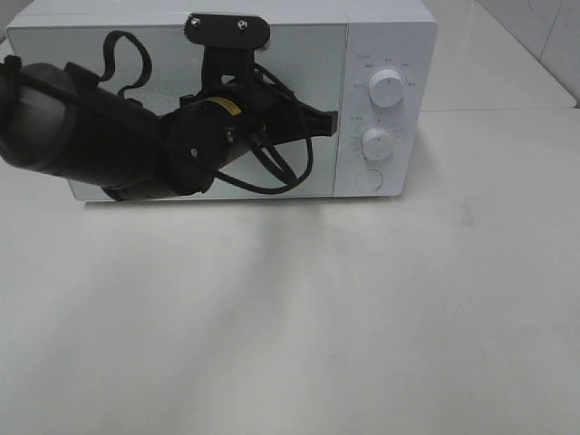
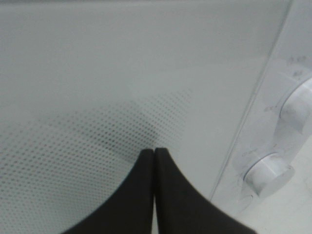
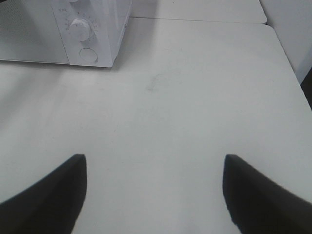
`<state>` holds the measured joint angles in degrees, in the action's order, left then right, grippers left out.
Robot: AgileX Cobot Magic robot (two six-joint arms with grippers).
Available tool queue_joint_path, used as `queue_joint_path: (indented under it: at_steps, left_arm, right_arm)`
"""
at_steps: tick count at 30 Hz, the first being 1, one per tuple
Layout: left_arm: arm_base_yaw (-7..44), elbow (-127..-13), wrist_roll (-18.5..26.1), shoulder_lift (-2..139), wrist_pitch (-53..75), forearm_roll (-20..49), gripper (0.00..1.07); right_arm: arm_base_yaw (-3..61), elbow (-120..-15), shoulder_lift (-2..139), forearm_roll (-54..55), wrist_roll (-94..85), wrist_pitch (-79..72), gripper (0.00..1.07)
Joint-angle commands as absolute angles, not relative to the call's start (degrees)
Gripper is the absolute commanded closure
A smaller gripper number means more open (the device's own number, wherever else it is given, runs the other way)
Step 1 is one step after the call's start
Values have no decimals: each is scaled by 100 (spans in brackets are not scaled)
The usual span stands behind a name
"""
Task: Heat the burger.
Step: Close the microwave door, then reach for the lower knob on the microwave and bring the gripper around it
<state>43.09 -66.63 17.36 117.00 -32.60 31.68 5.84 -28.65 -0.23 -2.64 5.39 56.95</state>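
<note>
here, pale matte table (image 1: 381, 326) — tiled wall (image 1: 544, 27) behind — carries microwave (image 1: 399, 36) (door shut).

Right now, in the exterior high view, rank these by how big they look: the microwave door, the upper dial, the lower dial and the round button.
1. Microwave door, by far, though the left arm covers part of it.
2. Upper dial and lower dial: too alike to rank.
3. Round button, slightly smaller.

White table (image 1: 299, 335), tiled wall (image 1: 540, 34) (pale), soft light
</note>
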Motion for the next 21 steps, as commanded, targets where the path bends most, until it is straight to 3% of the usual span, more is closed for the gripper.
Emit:
queue_joint_path:
  at_steps: [1,4,15,19,20,21]
  left_arm:
    - [4125,-7013,1782,11786,-3633,3392,107]
    - [4131,-7013,1839,11786,-3633,3363,107]
    - [4509,-6847,2762,11322,-2280,3587,107]
    - [4566,-6555,2767,11081,-2097,3885,106]
    - [4607,-6348,2767,10880,-1851,4097,99]
    - [4607,-6348,2767,10880,-1851,4097,99]
  right_arm:
    - [561,-2848,-183,-269,539,5701,32]
    - [561,-2848,-183,-269,539,5701,32]
    - [561,-2848,-183,-269,539,5701,32]
    - [561,-2848,-183,-269,539,5701,32]
    - [561,-2848,-183,-269,539,5701,32]
    - [561,-2848,-183,-269,539,5701,32]
